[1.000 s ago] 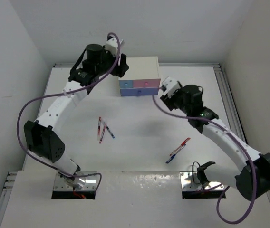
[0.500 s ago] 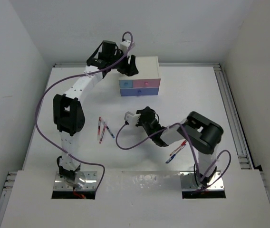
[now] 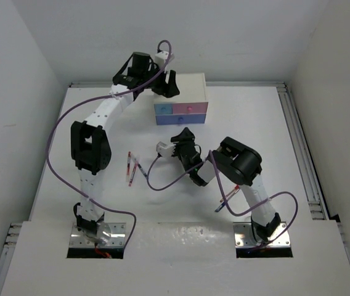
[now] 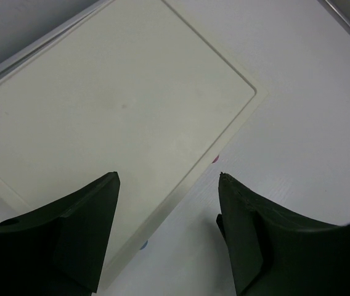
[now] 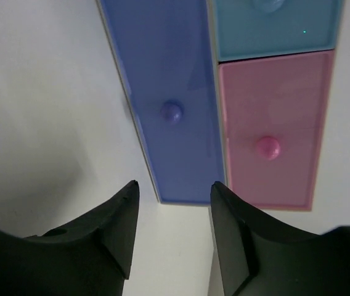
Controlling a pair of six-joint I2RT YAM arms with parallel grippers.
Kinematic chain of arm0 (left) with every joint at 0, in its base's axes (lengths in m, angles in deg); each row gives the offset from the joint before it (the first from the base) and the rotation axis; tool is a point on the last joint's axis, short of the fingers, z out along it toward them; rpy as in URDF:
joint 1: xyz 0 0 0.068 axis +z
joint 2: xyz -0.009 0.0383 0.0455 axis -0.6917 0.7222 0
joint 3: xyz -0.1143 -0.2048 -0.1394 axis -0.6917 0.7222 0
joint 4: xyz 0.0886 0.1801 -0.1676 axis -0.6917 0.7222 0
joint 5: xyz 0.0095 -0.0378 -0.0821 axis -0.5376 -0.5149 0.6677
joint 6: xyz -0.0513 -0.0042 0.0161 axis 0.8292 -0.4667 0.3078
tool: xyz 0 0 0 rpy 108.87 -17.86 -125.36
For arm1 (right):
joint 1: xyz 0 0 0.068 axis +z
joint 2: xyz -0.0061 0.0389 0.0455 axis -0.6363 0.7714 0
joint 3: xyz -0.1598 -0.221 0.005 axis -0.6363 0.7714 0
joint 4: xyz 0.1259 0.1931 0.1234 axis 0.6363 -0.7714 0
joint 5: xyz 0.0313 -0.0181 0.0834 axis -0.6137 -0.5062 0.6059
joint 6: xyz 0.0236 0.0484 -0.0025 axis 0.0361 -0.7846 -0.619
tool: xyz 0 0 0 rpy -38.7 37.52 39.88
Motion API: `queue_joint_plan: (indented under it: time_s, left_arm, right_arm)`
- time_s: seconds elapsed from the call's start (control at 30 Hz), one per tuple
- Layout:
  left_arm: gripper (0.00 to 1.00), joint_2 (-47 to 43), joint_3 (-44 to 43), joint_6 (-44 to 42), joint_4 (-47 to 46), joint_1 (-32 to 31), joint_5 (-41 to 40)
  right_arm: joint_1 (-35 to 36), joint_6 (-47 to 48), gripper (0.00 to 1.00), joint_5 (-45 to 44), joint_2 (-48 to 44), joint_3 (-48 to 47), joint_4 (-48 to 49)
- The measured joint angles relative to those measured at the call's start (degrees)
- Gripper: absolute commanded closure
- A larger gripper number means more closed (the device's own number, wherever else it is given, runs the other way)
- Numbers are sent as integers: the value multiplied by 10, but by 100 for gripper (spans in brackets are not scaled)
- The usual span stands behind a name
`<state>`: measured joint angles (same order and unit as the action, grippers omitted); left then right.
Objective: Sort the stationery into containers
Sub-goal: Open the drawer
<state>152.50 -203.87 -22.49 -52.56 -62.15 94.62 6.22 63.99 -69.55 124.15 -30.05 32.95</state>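
The white cabinet [image 3: 181,92] stands at the back of the table with its light-blue drawer [image 3: 162,108], pink drawer [image 3: 190,108] and periwinkle drawer [image 3: 181,119] shut. My left gripper [image 3: 167,86] is open and empty above the cabinet's top left; its wrist view shows the cabinet's top [image 4: 113,111] between the open fingers [image 4: 89,222]. My right gripper [image 3: 185,133] is open and empty, low in front of the drawers. Its wrist view shows the periwinkle drawer [image 5: 162,74], its knob [image 5: 171,112], the pink drawer [image 5: 267,179] and the light-blue one [image 5: 273,28]. Red and blue pens [image 3: 132,168] lie left of centre.
Another red and blue pen pair [image 3: 225,200] lies near the right arm's forearm, partly hidden by it. Purple cables loop off both arms. A metal rail [image 3: 298,142] runs along the table's right side. No highlighters or erasers show.
The right gripper swung from beside the cabinet's right side to the middle, dropping and turning to face the drawers. The left gripper shifted right over the cabinet, then held.
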Motion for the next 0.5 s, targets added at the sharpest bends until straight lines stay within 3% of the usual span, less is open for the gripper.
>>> queue_joint_plan:
  time_s: [0.17, 0.5]
  left_arm:
    - [26, 13, 0, 3, -8, -3, -9]
    - [25, 41, -3, 9, -18, -4, -20]
  right_arm:
    - [-19, 46, 46, 16, 44, -8, 23]
    - [-33, 116, 48, 43, 97, -44, 69]
